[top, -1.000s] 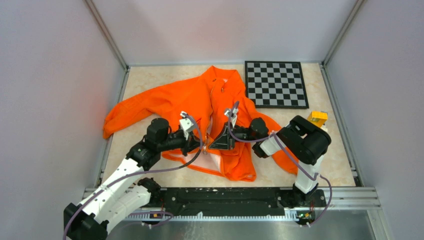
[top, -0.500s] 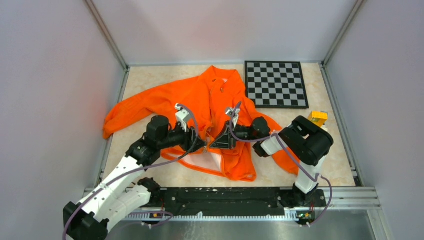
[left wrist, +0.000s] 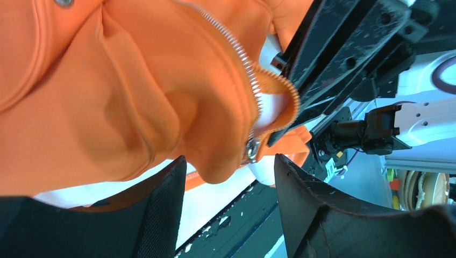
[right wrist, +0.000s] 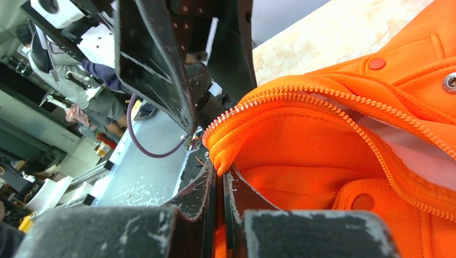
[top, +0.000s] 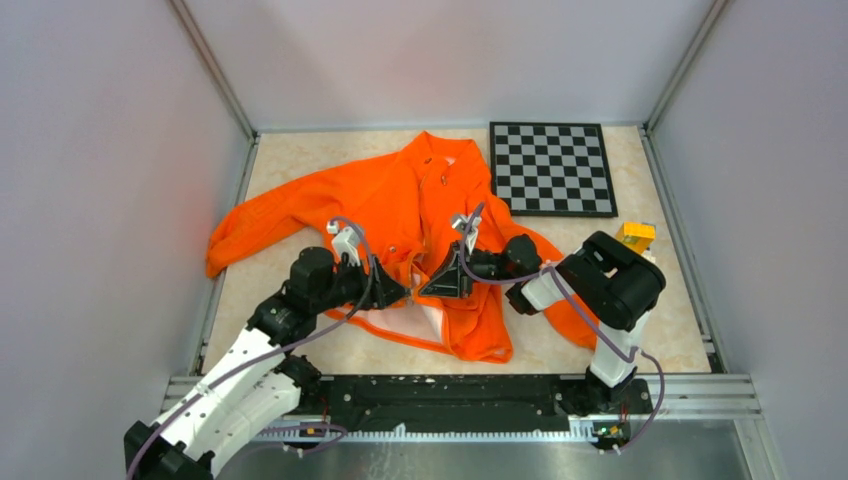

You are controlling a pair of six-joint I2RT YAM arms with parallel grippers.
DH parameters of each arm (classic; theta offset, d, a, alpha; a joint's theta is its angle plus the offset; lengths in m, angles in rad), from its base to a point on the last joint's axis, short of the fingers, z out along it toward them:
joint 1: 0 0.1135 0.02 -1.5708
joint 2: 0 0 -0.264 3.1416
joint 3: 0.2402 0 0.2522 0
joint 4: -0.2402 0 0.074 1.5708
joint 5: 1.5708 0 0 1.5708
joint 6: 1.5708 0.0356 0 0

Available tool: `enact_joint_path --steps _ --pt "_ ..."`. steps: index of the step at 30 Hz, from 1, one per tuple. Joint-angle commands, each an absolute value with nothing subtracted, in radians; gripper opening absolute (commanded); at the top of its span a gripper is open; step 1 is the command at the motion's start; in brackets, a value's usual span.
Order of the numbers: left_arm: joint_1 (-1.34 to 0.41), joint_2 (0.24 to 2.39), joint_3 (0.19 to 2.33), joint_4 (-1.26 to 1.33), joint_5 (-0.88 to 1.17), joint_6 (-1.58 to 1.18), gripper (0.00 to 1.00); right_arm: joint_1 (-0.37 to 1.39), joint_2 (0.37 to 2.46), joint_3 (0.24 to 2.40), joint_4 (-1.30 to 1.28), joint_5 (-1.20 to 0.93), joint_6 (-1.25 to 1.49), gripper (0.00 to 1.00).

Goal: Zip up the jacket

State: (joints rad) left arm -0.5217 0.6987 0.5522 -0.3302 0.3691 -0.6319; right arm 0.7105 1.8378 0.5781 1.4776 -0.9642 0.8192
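Across the middle of the marble-patterned worktop (top: 300, 160) lies the orange jacket (top: 390, 195). Its collar points toward the far wall, just beside the chessboard (top: 551, 168), and one sleeve stretches out to the left. The front is unzipped at the hem, with white lining (top: 430, 322) exposed near the arm bases. The right pincer (right wrist: 220, 185) is clamped tight on the toothed hem corner of one front panel. The left pincer (left wrist: 228, 209) has its fingers spread apart, and the other panel's zip edge and metal slider (left wrist: 251, 148) sit just ahead of the gap. A small yellow object (top: 634, 236) rests beside the right arm.
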Motion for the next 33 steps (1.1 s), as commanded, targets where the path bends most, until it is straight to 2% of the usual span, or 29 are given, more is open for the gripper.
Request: enact_joint_path --steps 1,5,8,10,16,20,25,28,33 --pt "-0.522 0.680 0.475 -0.177 0.386 -0.716 0.64 0.706 1.843 0.602 1.588 -0.979 0.824 0.00" --pt "-0.523 0.703 0.470 -0.171 0.377 -0.681 0.59 0.707 1.843 0.600 1.587 -0.979 0.825 0.00" --pt "-0.522 0.712 0.471 -0.156 0.416 -0.655 0.46 0.709 1.844 0.602 1.585 -0.974 0.823 0.00" --pt "-0.522 0.713 0.469 -0.169 0.427 -0.639 0.42 0.710 1.844 0.602 1.578 -0.972 0.819 0.00" --pt "-0.522 0.710 0.461 -0.172 0.449 -0.596 0.13 0.712 1.849 0.609 1.573 -0.967 0.820 0.00" --pt "-0.522 0.707 0.461 -0.197 0.455 -0.569 0.01 0.714 1.864 0.615 1.596 -0.958 0.843 0.00" --pt "-0.522 0.697 0.453 -0.226 0.463 -0.536 0.00 0.713 1.866 0.626 1.592 -0.894 0.875 0.00" --pt "-0.523 0.734 0.478 -0.343 0.367 -0.557 0.00 0.702 1.833 0.622 1.515 -0.799 0.862 0.00" --pt "-0.523 0.824 0.496 -0.352 0.444 -0.538 0.00 0.694 1.837 0.675 1.386 -0.704 0.851 0.00"
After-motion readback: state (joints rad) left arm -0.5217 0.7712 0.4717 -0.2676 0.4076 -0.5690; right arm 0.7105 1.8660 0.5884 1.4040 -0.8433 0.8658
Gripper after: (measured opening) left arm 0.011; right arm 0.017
